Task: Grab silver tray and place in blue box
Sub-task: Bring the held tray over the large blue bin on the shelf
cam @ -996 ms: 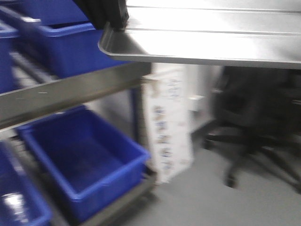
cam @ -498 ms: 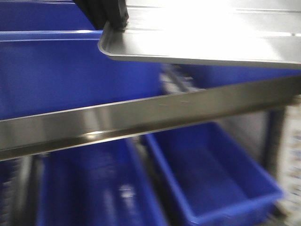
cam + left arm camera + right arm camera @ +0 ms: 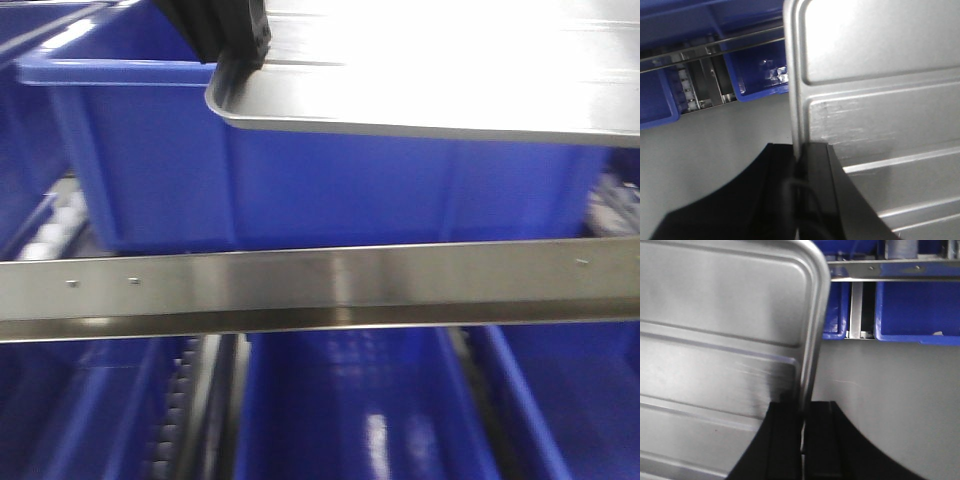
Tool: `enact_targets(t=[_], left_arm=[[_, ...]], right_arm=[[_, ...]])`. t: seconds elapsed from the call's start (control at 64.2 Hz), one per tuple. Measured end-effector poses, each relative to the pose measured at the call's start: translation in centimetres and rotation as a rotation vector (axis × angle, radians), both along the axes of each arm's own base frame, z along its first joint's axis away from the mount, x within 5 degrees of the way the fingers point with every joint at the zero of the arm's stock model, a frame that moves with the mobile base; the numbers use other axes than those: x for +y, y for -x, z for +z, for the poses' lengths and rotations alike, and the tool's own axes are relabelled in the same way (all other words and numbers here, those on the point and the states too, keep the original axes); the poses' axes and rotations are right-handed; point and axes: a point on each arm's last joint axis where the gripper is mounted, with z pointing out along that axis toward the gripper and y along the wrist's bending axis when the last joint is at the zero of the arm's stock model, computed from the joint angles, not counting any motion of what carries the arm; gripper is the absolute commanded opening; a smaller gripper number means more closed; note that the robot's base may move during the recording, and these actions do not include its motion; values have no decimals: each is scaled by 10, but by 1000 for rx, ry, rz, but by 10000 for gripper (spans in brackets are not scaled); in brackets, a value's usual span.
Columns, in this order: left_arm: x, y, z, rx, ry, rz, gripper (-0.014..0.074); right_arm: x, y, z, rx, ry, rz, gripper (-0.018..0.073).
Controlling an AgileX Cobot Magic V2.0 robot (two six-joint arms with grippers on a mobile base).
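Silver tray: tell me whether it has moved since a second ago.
Yes. Against the steel shelf rail, the silver tray has swung left, from past the rail's right end to in front of the blue box.

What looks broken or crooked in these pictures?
Nothing looks broken or spilled. The silver tray is held roughly level, its end rims pinched by the left gripper and the right gripper, with the blue box behind it. Only faint scuff marks show on the tray's floor.

you're facing a rack: a steel shelf rail [image 3: 330, 285] runs straight across. the blue box [image 3: 330, 190] sits on the level behind it, with more blue bins [image 3: 340, 410] and a roller track [image 3: 172, 430] on the level below.
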Motion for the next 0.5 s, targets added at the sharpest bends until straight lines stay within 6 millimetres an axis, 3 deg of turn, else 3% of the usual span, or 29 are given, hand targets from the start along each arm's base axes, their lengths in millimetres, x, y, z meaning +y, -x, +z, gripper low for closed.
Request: enact_targets(t=[0.498], left_arm=[[0, 0, 0, 0, 0, 0, -105]], right_arm=[[0, 0, 0, 2, 1, 0, 57]])
